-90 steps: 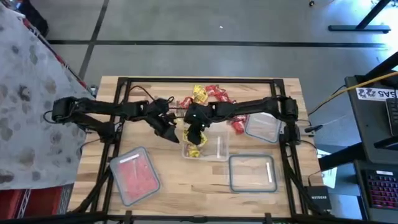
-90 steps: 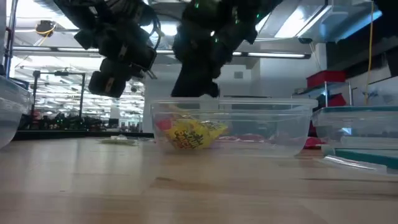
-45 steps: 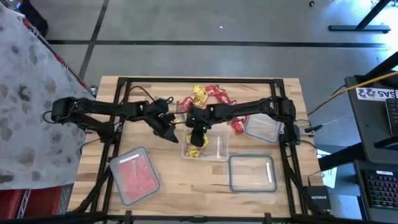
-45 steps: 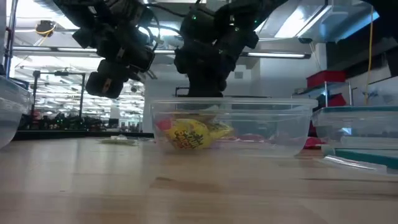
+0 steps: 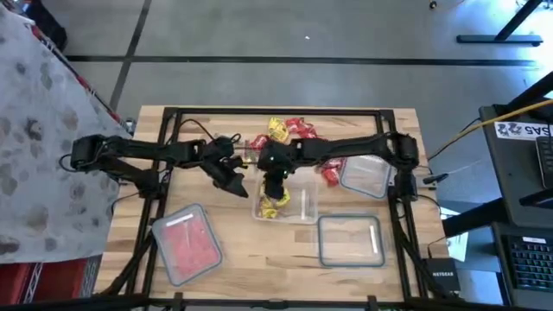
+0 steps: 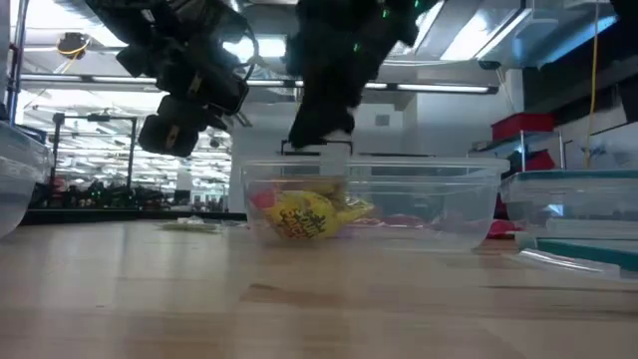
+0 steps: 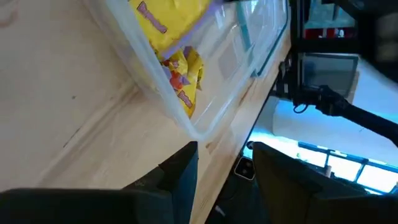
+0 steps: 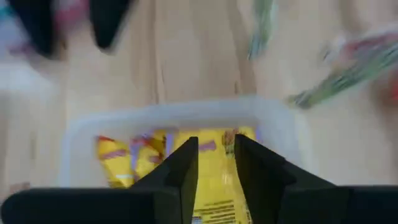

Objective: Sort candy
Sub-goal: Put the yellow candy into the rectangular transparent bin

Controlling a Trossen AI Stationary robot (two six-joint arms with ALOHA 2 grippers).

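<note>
Yellow candy (image 5: 274, 205) lies in the left end of the clear middle container (image 5: 304, 206), on its floor (image 6: 309, 214). My right gripper (image 5: 276, 180) hovers just above that end, fingers pointing down and a little apart (image 8: 216, 165); nothing sits between them. My left gripper (image 5: 235, 181) hangs open to the container's left, above bare table (image 7: 227, 165). A loose pile of red and yellow candy (image 5: 289, 130) lies on the table at the far side. More red pieces (image 5: 332, 174) lie beside the far right container.
A clear container holding red candy (image 5: 186, 244) stands at the near left. Another clear container (image 5: 352, 239) stands at the near right and a third (image 5: 367, 173) at the far right. Black frame rails (image 5: 164, 164) run along the table's sides.
My right gripper has shifted and turned a little over the middle container's left end, ending slightly higher and nearer the far edge. The yellow candy in the container has shifted a little.
</note>
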